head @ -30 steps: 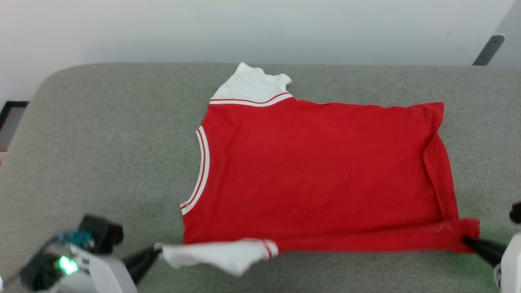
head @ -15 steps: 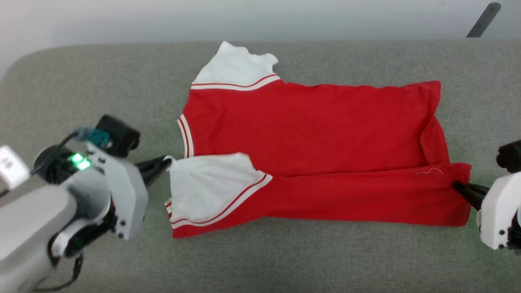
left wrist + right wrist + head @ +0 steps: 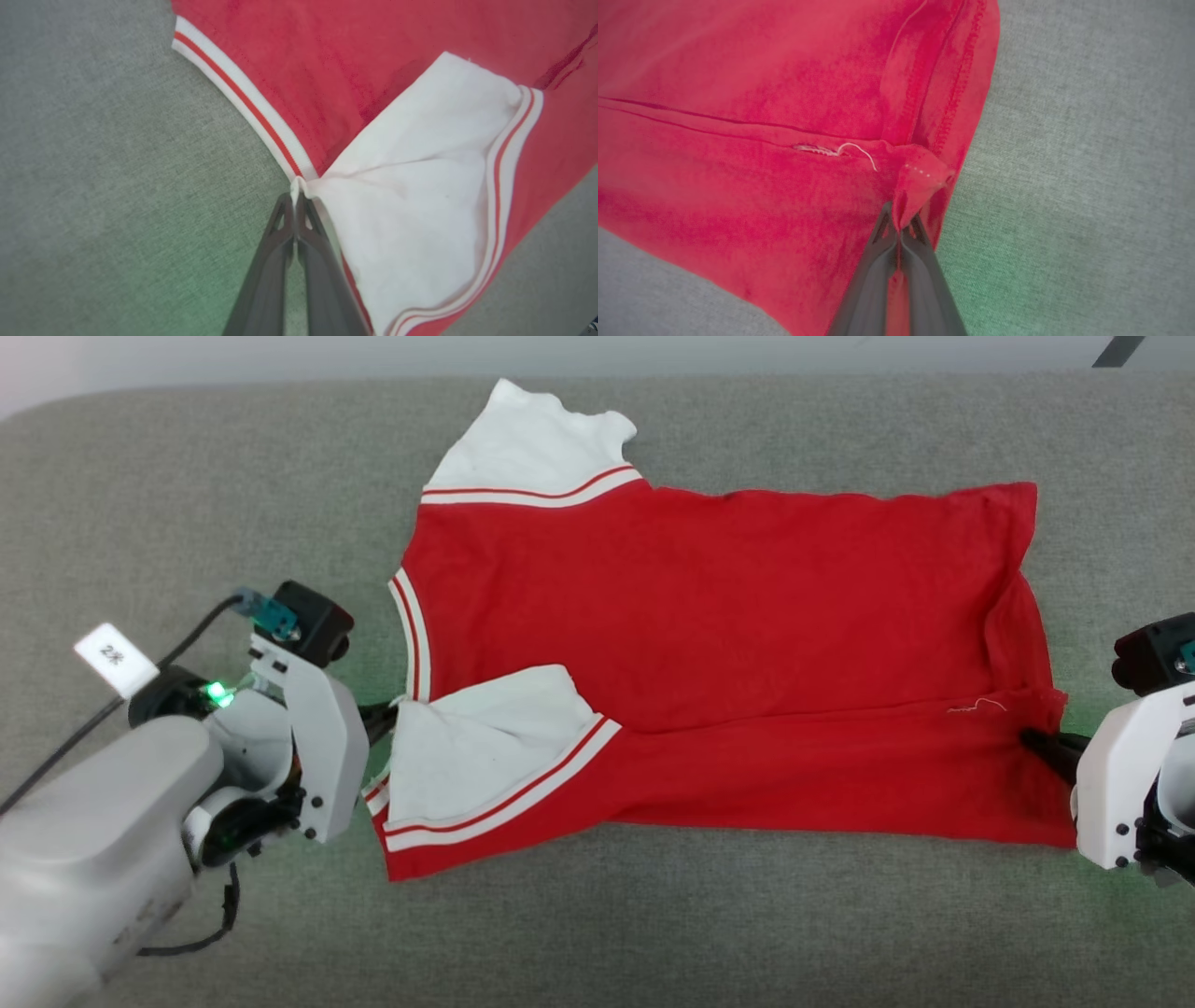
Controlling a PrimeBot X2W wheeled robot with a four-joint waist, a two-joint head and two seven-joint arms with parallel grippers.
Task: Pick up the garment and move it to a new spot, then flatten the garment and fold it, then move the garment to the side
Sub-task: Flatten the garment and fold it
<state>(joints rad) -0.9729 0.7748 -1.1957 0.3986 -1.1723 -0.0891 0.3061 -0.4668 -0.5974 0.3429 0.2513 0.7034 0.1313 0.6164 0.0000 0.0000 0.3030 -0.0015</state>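
The garment [image 3: 709, 616] lies spread across the middle of the grey padded surface [image 3: 187, 495], collar toward the robot's left and hem toward its right, plain red side up with no lettering showing. Spreading it out looks done, since the body sits fairly flat apart from a crumpled ridge near the hem on the right. The folding appears to be under way: the near long edge is turned over onto the body, making a red band along the front, and the near white sleeve [image 3: 485, 747] is laid inward on top of the red. The left gripper [image 3: 385, 721] is closed tight on the tip of that sleeve, just beside the striped collar trim [image 3: 411, 635]. The right gripper [image 3: 1034, 743] is likewise clamped on a small bunched corner of the hem, close to a loose white thread [image 3: 859, 151]. The far sleeve [image 3: 532, 448] sticks out flat beyond the body, not yet folded in. By my reckoning the first lengthwise fold only needs letting go. What remains is tucking in the far side, doubling the shirt over, and shifting the bundle aside.
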